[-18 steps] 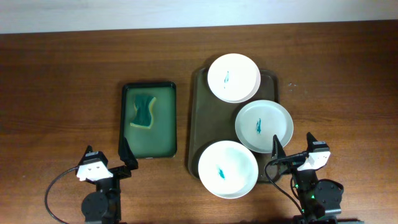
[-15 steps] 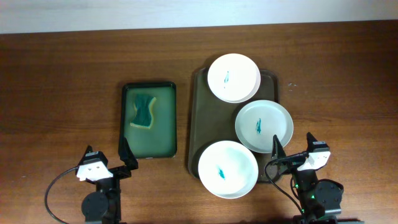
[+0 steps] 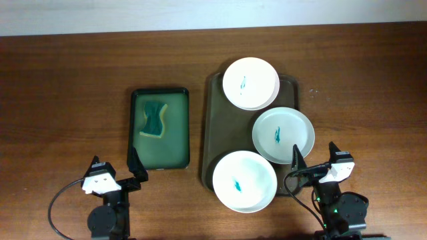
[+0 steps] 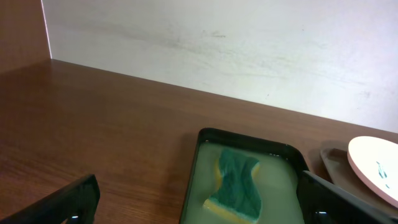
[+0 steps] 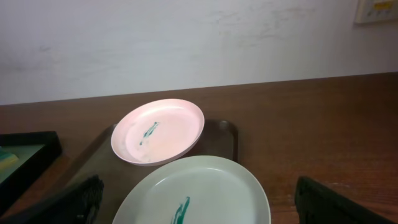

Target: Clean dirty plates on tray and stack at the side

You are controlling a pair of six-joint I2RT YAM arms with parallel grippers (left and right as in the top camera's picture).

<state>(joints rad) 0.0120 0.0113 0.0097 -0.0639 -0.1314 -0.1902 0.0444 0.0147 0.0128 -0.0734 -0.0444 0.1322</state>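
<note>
Three white plates lie on the dark brown tray (image 3: 215, 127), each with a teal smear: a far plate (image 3: 251, 83), a middle plate (image 3: 283, 135) and a near plate (image 3: 244, 181). The right wrist view shows the far plate (image 5: 158, 130) and the middle plate (image 5: 199, 193) on the tray (image 5: 221, 134). My left gripper (image 3: 115, 167) is open and empty at the near table edge, in front of the green tray. My right gripper (image 3: 313, 159) is open and empty, just in front of the middle plate. The jaws show wide apart in both wrist views (image 4: 199, 202) (image 5: 196, 199).
A smaller green tray (image 3: 159, 128) holding a green and yellow sponge (image 3: 153, 118) stands left of the brown tray; it also shows in the left wrist view (image 4: 249, 180). A white wall runs along the table's far edge. Bare wood lies to the far left and right.
</note>
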